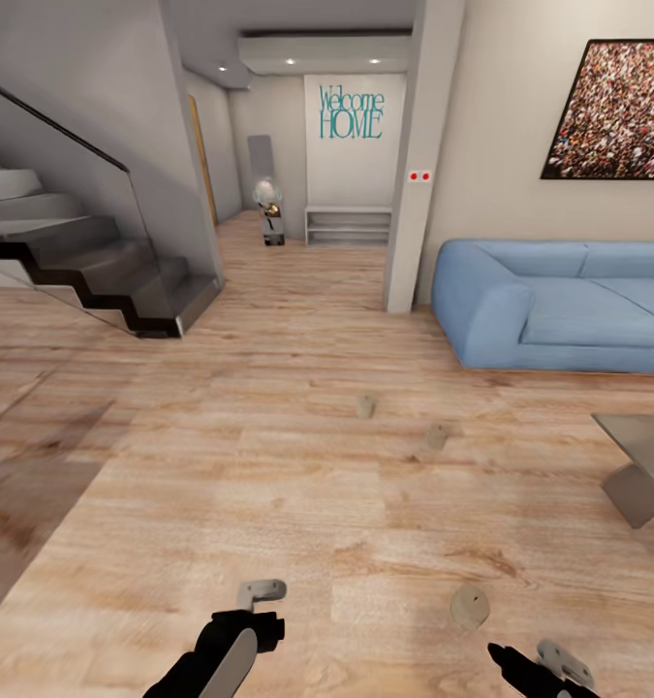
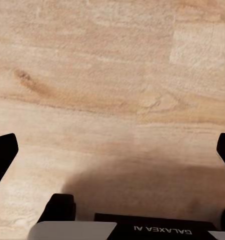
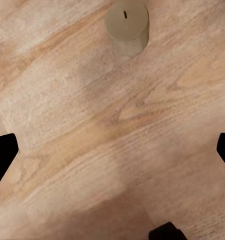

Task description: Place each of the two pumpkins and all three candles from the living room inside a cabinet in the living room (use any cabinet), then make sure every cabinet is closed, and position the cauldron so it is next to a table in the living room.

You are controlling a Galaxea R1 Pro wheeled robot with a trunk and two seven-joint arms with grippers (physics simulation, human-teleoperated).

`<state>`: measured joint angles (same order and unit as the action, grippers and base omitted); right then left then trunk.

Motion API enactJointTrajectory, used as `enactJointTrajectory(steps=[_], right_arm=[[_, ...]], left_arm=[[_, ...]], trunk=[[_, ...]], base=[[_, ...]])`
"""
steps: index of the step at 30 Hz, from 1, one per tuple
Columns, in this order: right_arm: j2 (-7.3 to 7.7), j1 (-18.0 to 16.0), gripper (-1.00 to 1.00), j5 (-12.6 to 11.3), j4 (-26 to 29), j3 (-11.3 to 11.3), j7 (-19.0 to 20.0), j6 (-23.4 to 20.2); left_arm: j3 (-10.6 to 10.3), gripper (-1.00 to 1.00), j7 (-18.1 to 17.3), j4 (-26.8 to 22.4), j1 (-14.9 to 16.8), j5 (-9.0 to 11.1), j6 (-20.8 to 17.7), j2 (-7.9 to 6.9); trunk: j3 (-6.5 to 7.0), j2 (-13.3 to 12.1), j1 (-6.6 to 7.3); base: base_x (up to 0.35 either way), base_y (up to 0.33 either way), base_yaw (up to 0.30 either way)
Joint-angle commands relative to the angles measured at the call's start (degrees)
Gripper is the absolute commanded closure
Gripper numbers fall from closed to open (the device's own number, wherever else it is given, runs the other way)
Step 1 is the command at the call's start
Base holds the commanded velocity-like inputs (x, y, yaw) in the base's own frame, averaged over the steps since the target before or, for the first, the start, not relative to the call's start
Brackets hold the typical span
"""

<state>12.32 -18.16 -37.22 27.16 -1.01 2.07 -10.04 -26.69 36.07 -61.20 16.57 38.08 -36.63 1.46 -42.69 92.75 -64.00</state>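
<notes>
Three candles stand upright on the wooden floor: one [image 1: 365, 406] farthest from me, one [image 1: 437, 436] just right of it, and the nearest [image 1: 470, 606] between my two arms. The right wrist view shows that nearest candle [image 3: 126, 25] beyond the fingertips. My left gripper [image 1: 262, 589] hangs over bare floor, and in its wrist view the left gripper [image 2: 115, 155] is open and empty. My right gripper [image 1: 562, 664] sits low and right of the nearest candle, and in its wrist view the right gripper [image 3: 115, 155] is open with nothing held. The pumpkins, cabinet and cauldron are out of view.
A blue sofa [image 1: 559, 305] stands against the right wall. The corner of a grey low table [image 1: 641, 456] juts in at the right. A staircase [image 1: 84, 262] with a glass rail rises on the left. A hallway [image 1: 297, 242] leads away ahead, beside a pillar [image 1: 409, 194].
</notes>
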Motion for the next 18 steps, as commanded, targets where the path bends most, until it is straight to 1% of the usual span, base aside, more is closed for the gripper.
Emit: enactJointTrajectory(steps=[1,10,13,18], right_arm=[[0.00,0.0,-1.00,-0.3,0.1,-0.1,0.1,-0.3],[-0.08,0.1,-1.00,-0.2,0.0,0.2,0.0,-0.5],[-0.05,0.1,-1.00,-0.3,-0.1,0.6,-0.1,-0.5],[-0.04,0.1,-1.00,-0.4,-0.3,0.7,-0.1,-0.5]], left_arm=[[-0.1,-1.00,0.6,-0.1,0.0,0.6,0.0,0.00],[-0.1,-1.00,0.5,-0.1,0.0,0.6,0.0,0.03],[-0.1,-1.00,0.5,-0.1,0.0,0.7,0.0,0.04],[-0.1,-1.00,0.5,-0.1,0.0,0.7,0.0,0.04]], trunk=[[-0.05,0.0,-0.03],[-0.05,0.0,-0.03],[-0.05,0.0,-0.03],[-0.05,0.0,-0.03]], base=[[0.350,0.001,0.000],[0.337,-0.096,0.000],[0.329,0.009,0.000],[0.330,0.006,0.000]])
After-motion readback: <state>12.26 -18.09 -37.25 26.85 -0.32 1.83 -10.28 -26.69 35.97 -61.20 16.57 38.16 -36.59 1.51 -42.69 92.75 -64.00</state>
